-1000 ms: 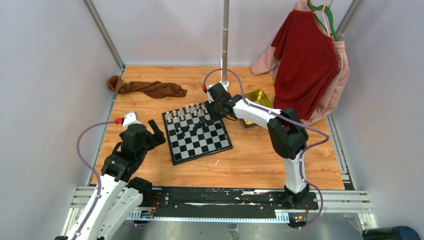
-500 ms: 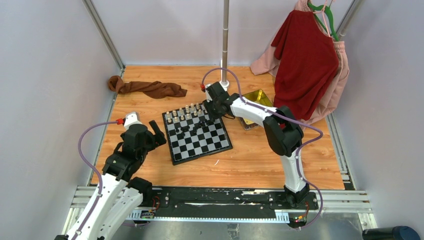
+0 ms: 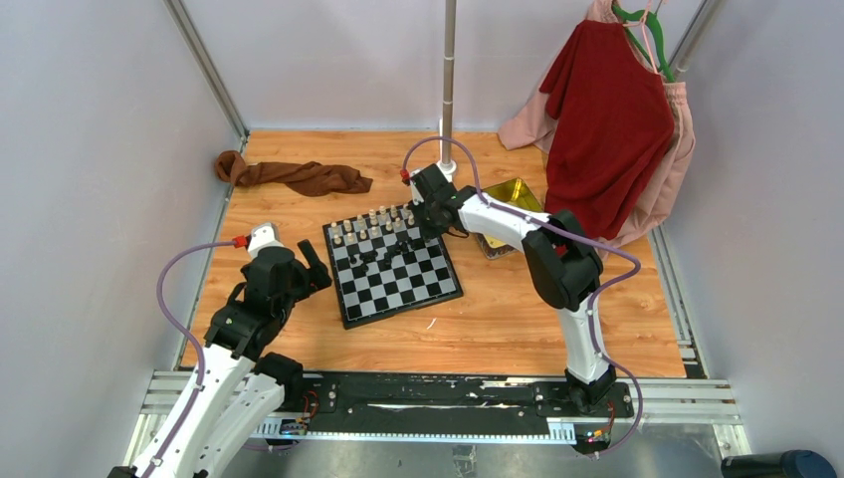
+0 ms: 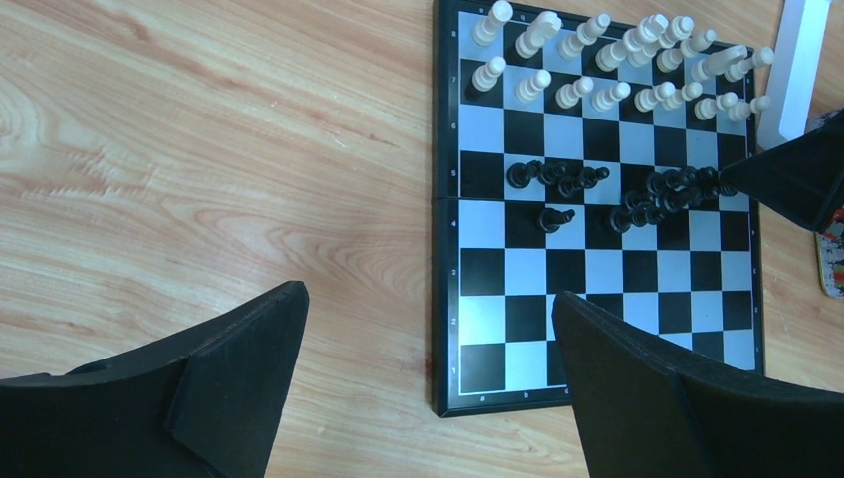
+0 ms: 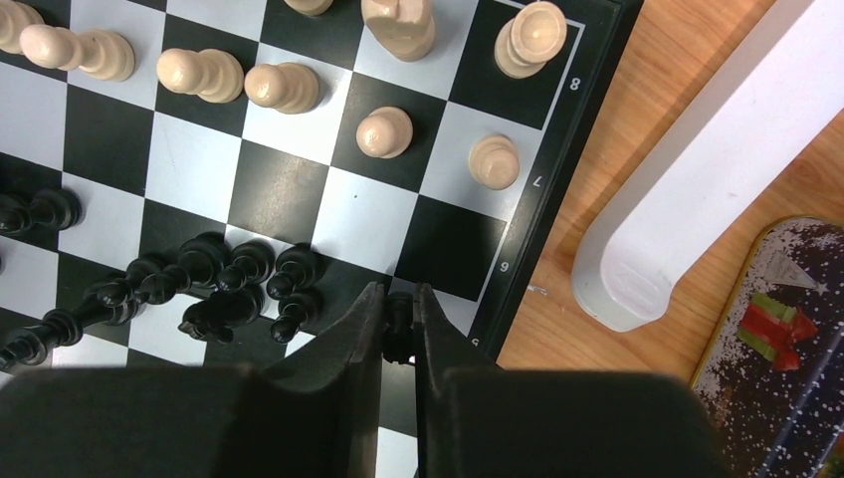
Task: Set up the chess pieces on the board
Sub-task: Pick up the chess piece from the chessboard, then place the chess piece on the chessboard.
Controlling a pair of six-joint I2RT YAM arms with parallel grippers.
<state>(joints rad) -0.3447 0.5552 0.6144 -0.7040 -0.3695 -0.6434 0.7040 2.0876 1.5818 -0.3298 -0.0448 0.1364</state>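
The checkered board (image 3: 393, 267) lies mid-table, also in the left wrist view (image 4: 597, 329) and right wrist view (image 5: 299, 189). Cream pieces (image 4: 607, 60) stand in its two far rows. Black pieces (image 4: 647, 194) cluster loose in the middle rows. My right gripper (image 5: 399, 319) is shut on a small black piece (image 5: 398, 324) over the board's right edge, beside the black cluster (image 5: 214, 284). My left gripper (image 4: 428, 339) is open and empty above the table just left of the board.
A yellow-gold tin (image 3: 513, 204) sits right of the board, its patterned lid edge in the right wrist view (image 5: 776, 339). A brown cloth (image 3: 294, 176) lies at the far left. A pole base (image 5: 687, 169) stands behind the board. Red and pink clothes (image 3: 612, 119) hang far right.
My right gripper has shifted slightly toward the board's far right edge. The left arm has barely moved.
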